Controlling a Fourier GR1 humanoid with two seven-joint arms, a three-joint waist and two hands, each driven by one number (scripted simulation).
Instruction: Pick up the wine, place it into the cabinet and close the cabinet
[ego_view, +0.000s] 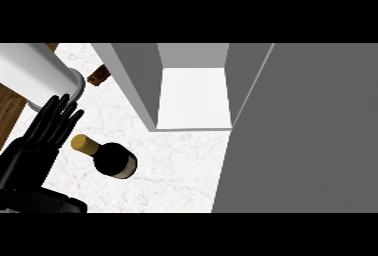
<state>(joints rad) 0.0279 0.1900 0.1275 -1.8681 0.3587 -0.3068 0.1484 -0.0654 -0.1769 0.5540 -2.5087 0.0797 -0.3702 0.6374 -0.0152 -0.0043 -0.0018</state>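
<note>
White speckled counter (177, 170) fills the middle of the view. On it sits the wine bottle (114, 160), dark with a gold top, out in front of the cabinet (193, 97) and not inside it. The cabinet is open, and its big grey door (310, 140) swings out on the right. The left hand (38, 137) is just beside the bottle on the left, with its fingers straight and open, holding nothing. A white round thing (37, 75) shows at the top left.
</note>
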